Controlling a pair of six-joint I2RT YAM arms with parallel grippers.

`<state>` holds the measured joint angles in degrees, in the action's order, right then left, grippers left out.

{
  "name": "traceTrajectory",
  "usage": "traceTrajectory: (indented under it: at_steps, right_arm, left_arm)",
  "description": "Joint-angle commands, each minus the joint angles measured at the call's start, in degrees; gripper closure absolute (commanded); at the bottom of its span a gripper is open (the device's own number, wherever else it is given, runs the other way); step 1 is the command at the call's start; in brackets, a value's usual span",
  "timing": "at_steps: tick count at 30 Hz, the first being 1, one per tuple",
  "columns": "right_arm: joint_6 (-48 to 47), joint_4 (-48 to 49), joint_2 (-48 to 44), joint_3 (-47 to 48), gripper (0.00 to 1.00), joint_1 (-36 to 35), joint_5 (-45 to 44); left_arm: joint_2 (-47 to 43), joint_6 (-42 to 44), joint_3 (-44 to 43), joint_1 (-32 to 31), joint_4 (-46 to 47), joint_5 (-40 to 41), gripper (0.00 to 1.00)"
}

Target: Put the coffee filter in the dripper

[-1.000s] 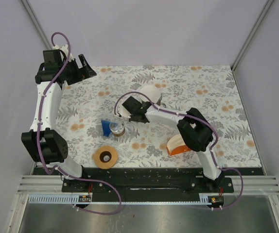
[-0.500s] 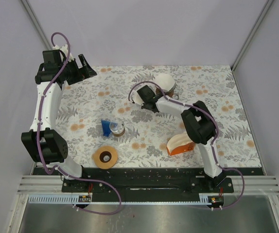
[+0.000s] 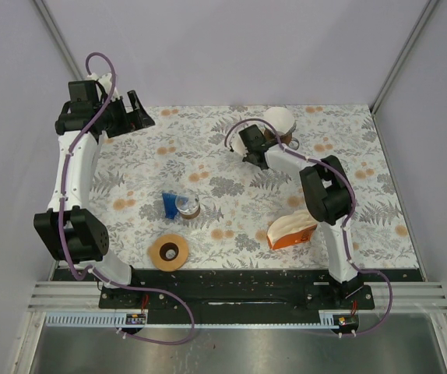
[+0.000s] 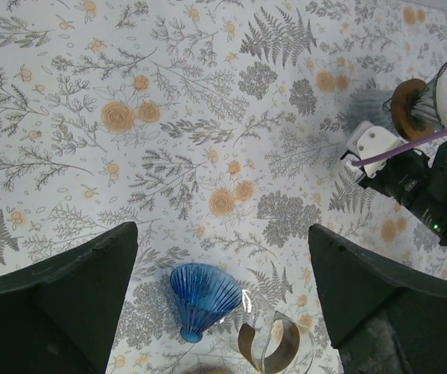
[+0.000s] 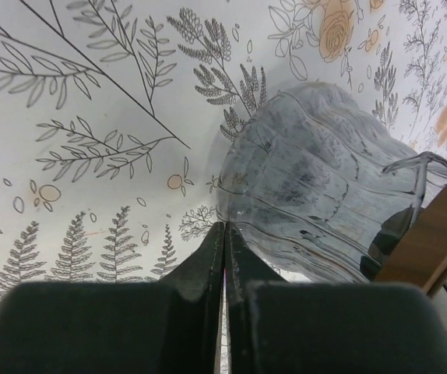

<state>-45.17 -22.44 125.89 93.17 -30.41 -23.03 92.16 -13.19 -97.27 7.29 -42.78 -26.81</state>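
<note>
The coffee filter (image 3: 279,118), a white cone, is at the far edge of the table (image 3: 364,156), a little right of its middle, right against the glass dripper (image 5: 309,179). It may be seated in the dripper's mouth or only leaning on it; the top view is too small to tell. The dripper is a fluted clear cone with a wooden collar (image 5: 434,234), which shows at the right edge of the right wrist view.

The right gripper (image 5: 225,238) is just beside the dripper, on the side toward the table's middle. Its 2 fingers are pressed together with only a hairline slit between them, and their tips are at the foot of the glass wall.

The left gripper (image 4: 222,234) hangs above the far left corner. Its 2 fingers are spread wide, with the floral cloth showing between them.

Well apart from the dripper, left of the table's middle, a blue fluted cone (image 4: 204,300) lies on its side. Just beside it is a clear glass piece with a brown band (image 4: 274,351). Closer to the near edge, a roll of tan tape (image 3: 169,252) lies flat. An orange-and-white wedge-shaped object (image 3: 290,231) sits toward the near right corner, close to the right arm.
</note>
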Motion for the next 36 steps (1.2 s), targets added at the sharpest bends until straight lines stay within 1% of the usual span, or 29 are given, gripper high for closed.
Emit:
traceTrajectory:
  at_steps: [1,5,7,8,11,15,16,18,19,21,22,23,24,25,26,28,29,30,36]
  right_arm:
    - [4.0,-1.6,-3.2,2.7,1.0,-1.0,4.3]
    - [7.7,-2.1,-7.1,2.1,0.95,-2.9,8.5]
    - [10.3,-2.9,-9.3,2.5,0.89,-4.1,10.4]
    - [11.9,-3.5,-10.3,2.7,0.84,-4.4,11.9]
    - [16.9,-5.1,-13.7,3.1,0.65,-4.7,16.7]
    - [22.1,-5.5,-18.1,2.2,0.46,-4.9,22.5]
    - [23.1,-5.4,-19.2,2.0,0.42,-5.1,22.9]
    - [25.1,-5.4,-20.9,1.6,0.36,-5.4,25.6]
    - [25.9,-5.4,-21.7,1.4,0.31,-5.3,25.9]
    - [27.5,-5.2,-23.4,1.0,0.24,-5.3,26.2]
    - [28.2,-5.0,-24.3,0.5,0.23,-5.3,26.6]
    - [28.8,-4.6,-25.1,-0.1,0.16,-5.4,27.0]
    - [29.3,-3.9,-25.9,-0.8,0.15,-5.3,27.2]
    - [30.0,-3.3,-26.7,-1.5,0.05,-5.4,27.7]
    - [30.4,-2.7,-27.6,-2.2,0.01,-5.4,27.7]
    - [31.4,-2.4,-29.1,-3.2,0.01,-5.4,27.0]
    - [31.7,-2.3,-29.7,-3.8,0.01,-5.4,26.7]
    - [32.1,-2.4,-30.6,-4.5,0.0,-5.4,26.6]
    - [32.9,0.2,-36.7,-10.6,0.01,-5.4,27.1]
  left_arm:
    - [-0.9,7.2,-3.7,0.4,-4.7,-0.7,0.06]
    - [-2.3,12.8,-1.7,0.4,-8.4,-1.4,0.08]
    - [-3.5,17.3,-0.2,0.4,-11.0,-2.4,0.09]
    - [-4.1,19.3,0.8,0.4,-12.3,-2.8,0.09]
    - [-6.7,26.7,4.5,0.5,-17.8,-3.7,0.1]
    - [-12.4,37.2,14.2,0.4,-23.3,-3.3,0.08]
    - [-13.9,39.6,16.7,0.4,-23.7,-2.6,0.05]
    - [-17.2,43.1,22.9,0.4,-24.1,-1.4,0.02]
    - [-18.8,44.6,25.3,0.3,-24.1,-0.8,0.01]
    - [-21.2,47.2,30.1,-0.6,-24.2,0.5,0.01]
    - [-22.5,48.4,32.6,-1.4,-23.8,1.3,0.01]
    - [-23.7,49.5,34.8,-2.5,-23.3,1.9,0.01]
    - [-24.9,49.9,37.5,-4.0,-22.1,3.2,0.01]
    - [-25.8,49.5,40.6,-6.1,-20.1,4.8,0.01]
    - [-26.8,48.6,41.9,-8.8,-19.2,6.7,0.01]
    - [-27.9,46.7,46.1,-14.8,-16.1,11.8,0.01]
    - [-28.3,45.4,47.3,-16.9,-15.1,14.6,0.01]
    - [-29.0,44.6,48.5,-18.4,-14.0,15.8,0.01]
    - [-30.5,42.5,54.8,-19.1,-5.7,17.6,0.01]
